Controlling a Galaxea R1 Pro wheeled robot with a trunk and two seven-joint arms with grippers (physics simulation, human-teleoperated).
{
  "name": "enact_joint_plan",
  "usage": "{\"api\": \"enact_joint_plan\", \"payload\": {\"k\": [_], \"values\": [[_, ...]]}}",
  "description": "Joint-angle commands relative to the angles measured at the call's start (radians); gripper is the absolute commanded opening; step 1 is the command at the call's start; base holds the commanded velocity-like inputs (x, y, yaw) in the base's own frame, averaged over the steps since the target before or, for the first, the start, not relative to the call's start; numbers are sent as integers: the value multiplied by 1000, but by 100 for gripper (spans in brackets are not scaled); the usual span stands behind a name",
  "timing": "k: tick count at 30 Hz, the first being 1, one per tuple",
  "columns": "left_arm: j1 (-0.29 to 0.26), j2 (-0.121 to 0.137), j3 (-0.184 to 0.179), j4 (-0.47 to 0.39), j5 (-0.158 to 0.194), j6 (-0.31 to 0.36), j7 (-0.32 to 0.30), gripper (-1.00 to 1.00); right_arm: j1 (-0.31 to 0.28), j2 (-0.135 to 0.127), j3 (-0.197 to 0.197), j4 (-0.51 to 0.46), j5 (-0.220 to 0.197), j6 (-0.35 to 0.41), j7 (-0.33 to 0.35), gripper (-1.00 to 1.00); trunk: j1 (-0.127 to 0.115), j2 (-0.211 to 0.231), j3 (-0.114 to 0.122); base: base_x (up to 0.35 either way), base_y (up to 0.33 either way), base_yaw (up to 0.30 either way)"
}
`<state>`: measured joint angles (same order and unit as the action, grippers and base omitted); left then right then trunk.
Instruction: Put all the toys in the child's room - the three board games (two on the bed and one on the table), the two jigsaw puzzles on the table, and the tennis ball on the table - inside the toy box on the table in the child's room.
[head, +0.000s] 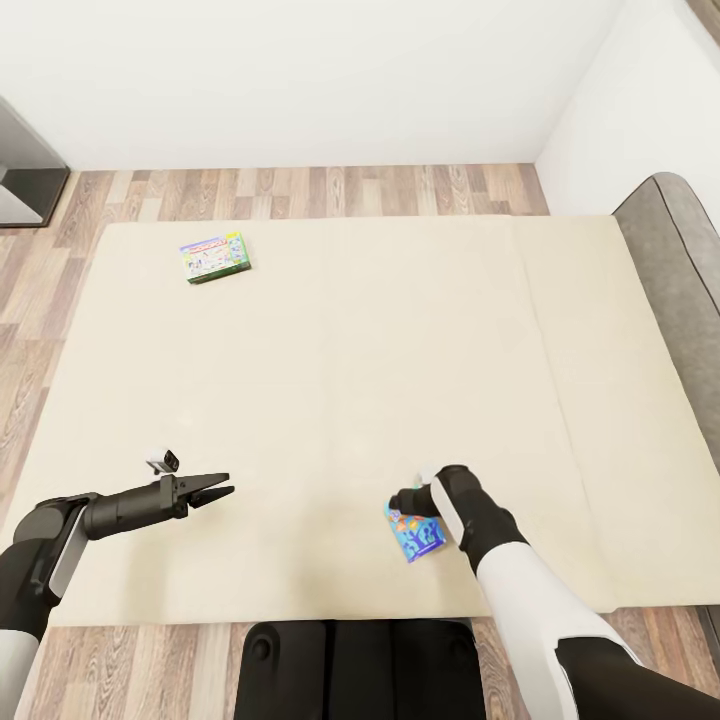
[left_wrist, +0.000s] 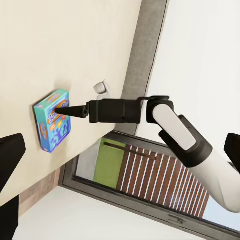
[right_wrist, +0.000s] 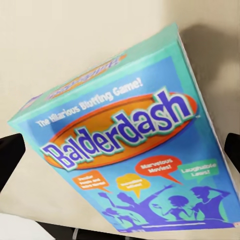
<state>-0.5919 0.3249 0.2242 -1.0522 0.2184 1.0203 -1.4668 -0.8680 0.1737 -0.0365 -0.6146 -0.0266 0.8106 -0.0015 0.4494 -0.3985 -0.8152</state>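
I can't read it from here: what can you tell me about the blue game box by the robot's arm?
The blue game box is a flat teal-edged carton printed "Balderdash" in blue on an orange oval, with blue silhouettes below. It lies on the cream bed near its front edge. The right end effector is right at it, its dark fingers spread on either side.
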Motion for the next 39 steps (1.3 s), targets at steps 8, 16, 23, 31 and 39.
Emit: {"api": "enact_joint_plan", "payload": {"k": [8, 16, 23, 31, 39], "values": [[0, 0, 0, 0, 1, 11, -3, 100, 0, 1, 8, 18, 0, -5, 0, 100, 1, -2, -1, 0, 1, 0], [0, 0, 0, 0, 1, 11, -3, 100, 0, 1, 9, 20, -1, -5, 0, 100, 1, -2, -1, 0, 0, 0], [0, 0, 0, 0, 1, 11, -3, 100, 0, 1, 9, 22, 0, -6, 0, 100, 1, -2, -1, 0, 0, 0], [0, 0, 1, 0, 1, 11, -3, 100, 0, 1, 21, 22, 1, -7, 0, 100, 1, -2, -1, 0, 0, 0], [0, 0, 1, 0, 1, 11, -3, 100, 0, 1, 41, 22, 0, -7, -2, 100, 1, -2, -1, 0, 15, 0]]}}
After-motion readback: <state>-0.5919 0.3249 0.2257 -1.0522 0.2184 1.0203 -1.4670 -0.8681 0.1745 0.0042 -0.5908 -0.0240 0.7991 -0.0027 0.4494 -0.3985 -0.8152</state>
